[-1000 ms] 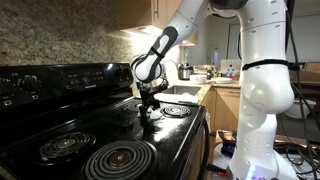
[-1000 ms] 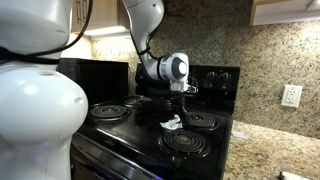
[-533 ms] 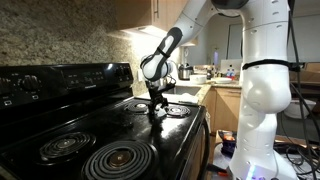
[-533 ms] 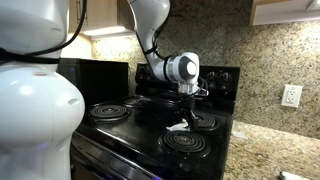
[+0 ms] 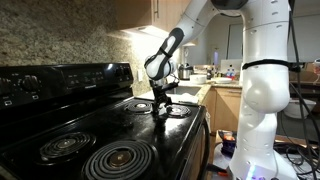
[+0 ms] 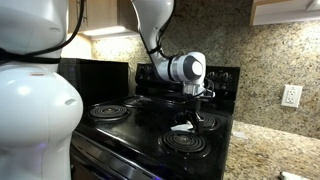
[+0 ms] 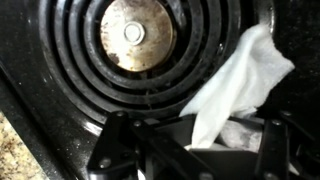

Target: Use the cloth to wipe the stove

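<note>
The stove (image 5: 150, 140) is glossy black with spiral coil burners and fills both exterior views (image 6: 148, 118). My gripper (image 5: 162, 107) points down at its far end, between the two burners there, shut on the cloth. The cloth (image 6: 182, 127) is a small whitish rag pressed on the black top under the gripper (image 6: 193, 114). In the wrist view the cloth (image 7: 240, 80) fans out from the gripper (image 7: 205, 142) beside a burner coil (image 7: 135, 40) with a worn metal centre. The cloth barely shows under the fingers in the exterior view with the counter.
The knobbed back panel (image 5: 60, 80) rises behind the burners. A counter with jars and pots (image 5: 190, 72) adjoins the stove's far end. Granite backsplash with a wall outlet (image 6: 291, 96) stands behind. The robot's white body (image 5: 262, 100) stands beside the stove front.
The gripper has slid the cloth across the stove top, away from the middle and toward the burners at the counter end. It stayed shut on the cloth.
</note>
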You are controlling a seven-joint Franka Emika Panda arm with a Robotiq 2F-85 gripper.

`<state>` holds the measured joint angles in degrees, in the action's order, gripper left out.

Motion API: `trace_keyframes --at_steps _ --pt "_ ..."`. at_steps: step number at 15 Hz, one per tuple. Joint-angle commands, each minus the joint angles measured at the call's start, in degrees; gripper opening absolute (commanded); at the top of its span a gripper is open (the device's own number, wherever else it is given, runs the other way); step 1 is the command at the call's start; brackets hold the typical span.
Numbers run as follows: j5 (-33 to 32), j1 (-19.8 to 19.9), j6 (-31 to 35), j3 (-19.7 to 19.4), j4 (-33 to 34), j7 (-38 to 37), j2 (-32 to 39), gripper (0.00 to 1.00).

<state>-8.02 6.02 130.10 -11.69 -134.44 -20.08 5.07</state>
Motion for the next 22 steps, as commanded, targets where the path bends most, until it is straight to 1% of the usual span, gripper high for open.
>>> trace_keyframes --at_steps 1,7,13,15,17,20,22 --pt "-2.8 2.6 0.1 -1.7 1.5 -0.6 1.8 0.08" --pt "-3.0 4.8 -3.0 -3.8 8.0 1.3 3.2 0.08" --pt "-0.8 5.5 -4.9 -3.7 11.7 2.6 7.6 0.08" --pt "0.4 5.6 -6.8 -2.9 13.1 6.8 8.5 0.09" --pt "1.3 5.7 -8.0 -1.9 13.9 12.6 8.2 0.08" --pt "0.2 5.2 -9.3 -0.4 15.5 20.3 7.9 0.09" --pt "-1.7 4.6 -11.4 0.3 17.6 22.7 8.2 0.09"
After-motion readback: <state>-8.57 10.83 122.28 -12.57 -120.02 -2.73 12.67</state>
